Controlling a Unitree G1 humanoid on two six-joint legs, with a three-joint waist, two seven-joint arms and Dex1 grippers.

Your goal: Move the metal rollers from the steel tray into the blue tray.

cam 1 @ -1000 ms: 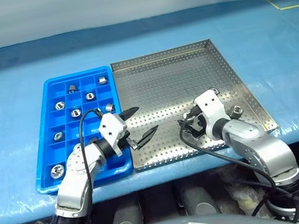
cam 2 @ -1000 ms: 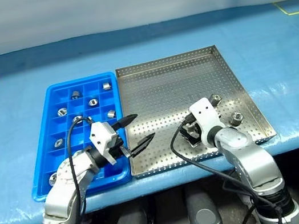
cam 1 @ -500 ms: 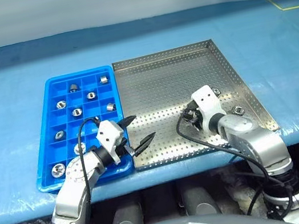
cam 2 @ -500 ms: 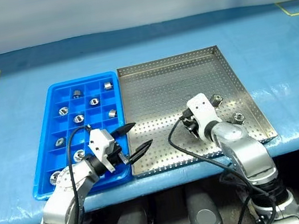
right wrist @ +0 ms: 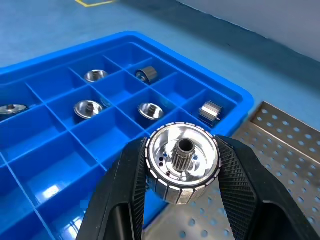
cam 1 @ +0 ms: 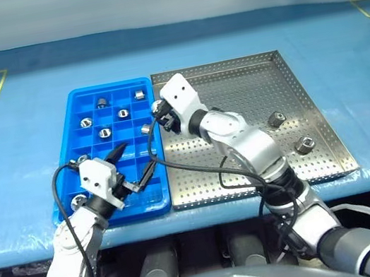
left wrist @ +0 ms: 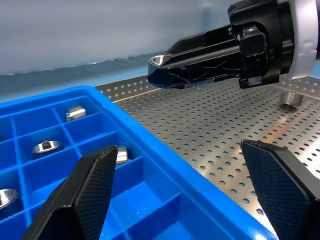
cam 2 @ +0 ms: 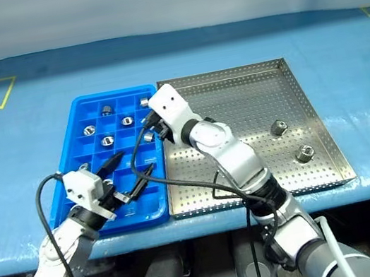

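Two grippers are at work, so nearest first: the left gripper [cam 1: 132, 166] hovers with its fingers spread wide and nothing between them, over the near right corner of the blue tray [cam 1: 155, 206]. A bit further out, the right gripper [cam 1: 157, 108] is clamped on one of the metal rollers [right wrist: 182, 162], held up over the seam where the blue tray meets the steel tray [cam 1: 334, 168]. Count-wise: two rollers lie loose on the steel tray's right side, a nearer one [cam 1: 304, 145] and a farther one [cam 1: 275, 119], well apart. I can make out about eight in the blue tray's compartments, mostly the far ones. The right wrist view shows the held roller's ribbed rim and toothed centre bore, which the head views can't resolve. The left wrist view catches the right gripper side-on above the perforated floor.
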